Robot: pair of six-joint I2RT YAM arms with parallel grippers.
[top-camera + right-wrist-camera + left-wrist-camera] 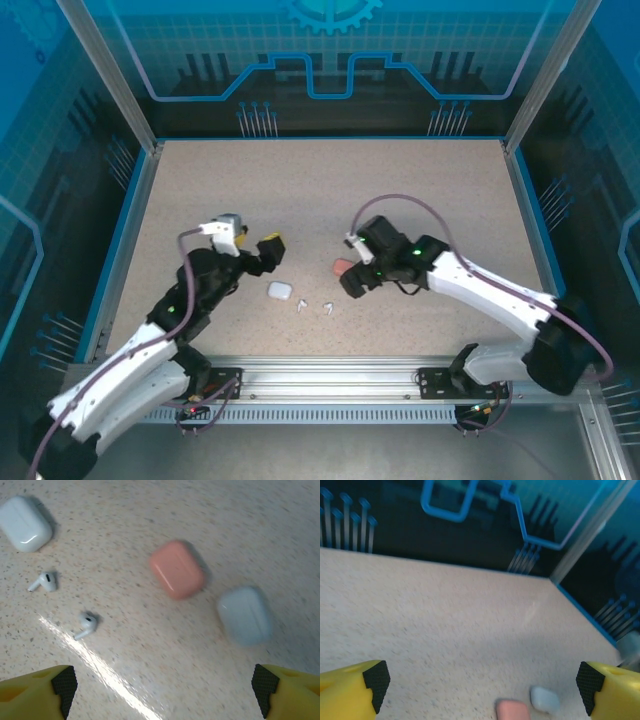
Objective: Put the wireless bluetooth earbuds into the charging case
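Earbuds: two white ones loose on the table, the near bud [44, 581] just beside the white case [24, 523], the far bud [86, 625] a little farther out on the same side.
White case: lying flat, lid down, no bud in it.
Other cases: the pink case [177, 569] well apart from the white case, the pale case [245, 615] beyond that.
Right gripper [162, 695]: jaws wide apart, empty, above the table right by the pink case.
Left gripper [482, 690]: jaws wide apart, empty, raised just behind the white case.
Step, likely: fetching a bud for the white case.
How: the lid probably has to be opened first, with one gripper steadying the case. Narrow the jaws before descending and come straight down, centred on the bud. Grip across its head and leave the stem free to enter first. A pad touching early would likely skid it away.
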